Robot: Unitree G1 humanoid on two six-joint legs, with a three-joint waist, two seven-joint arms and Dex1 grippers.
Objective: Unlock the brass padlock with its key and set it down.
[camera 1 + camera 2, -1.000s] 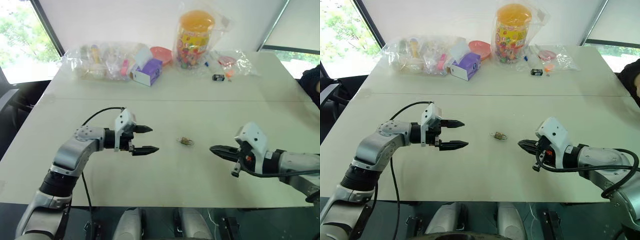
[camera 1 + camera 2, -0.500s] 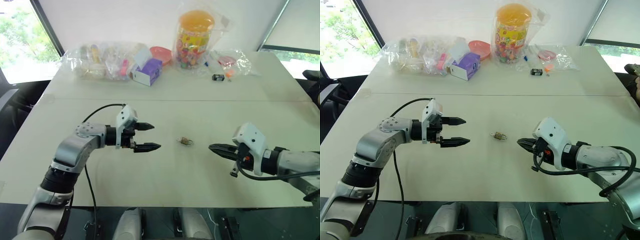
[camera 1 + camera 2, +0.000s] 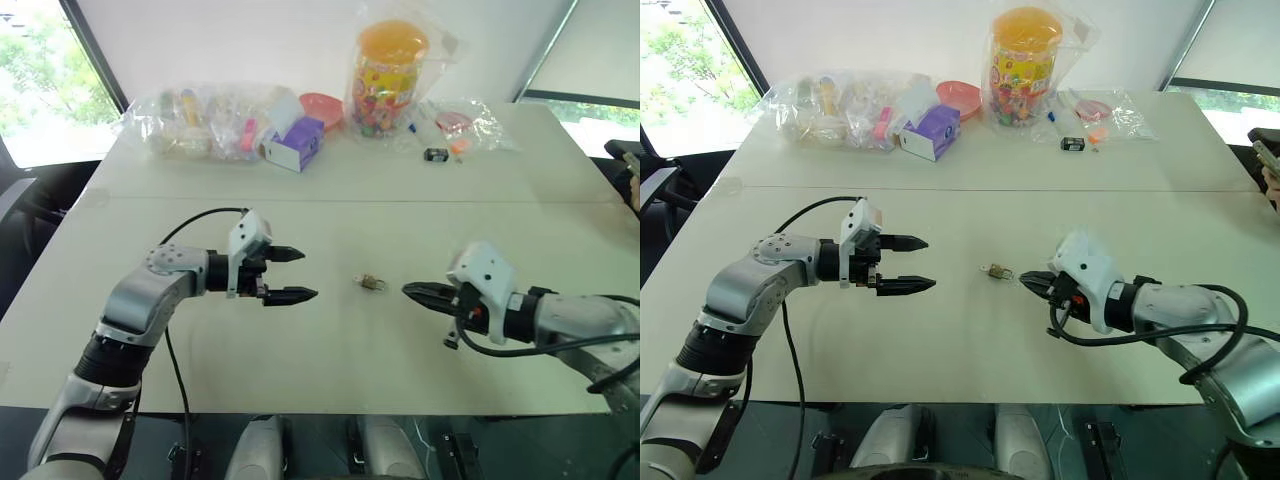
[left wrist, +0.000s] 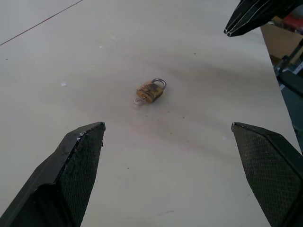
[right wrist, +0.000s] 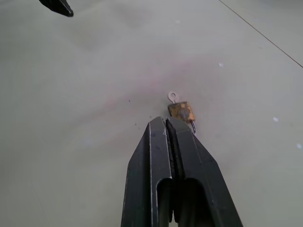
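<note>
A small yellow-brass padlock with a thin silvery shackle loop [image 3: 372, 283] is seen lying flat on the pale desk [image 3: 330, 345], just right of centre in the left eye view. A small silvery key [image 4: 138, 100] is seen projecting from its body, on the end opposite the shackle.

The right gripper [image 3: 409, 291], a pair of black fingers on a white and grey wrist, has been brought in from the right side of the frame and is now just beside the padlock, slightly nearer than a second ago, when it was already a short way from it. In the right wrist view its fingers [image 5: 156, 156] are seen pressed almost together, with only a thin slit between them and nothing pinched, the tips just short of the brass body. They do not touch it.

The left gripper [image 3: 293, 274] has been kept where it was, left of centre, pointing toward the padlock with a clear gap of bare desk between. Its fingers [image 4: 78, 161] are spread wide and empty.

The padlock has not been moved. The approach is judged to be nearly finished on the right side only; the right fingers would have to be parted further before anything could be gripped, and the unlocking has not been begun.
</note>
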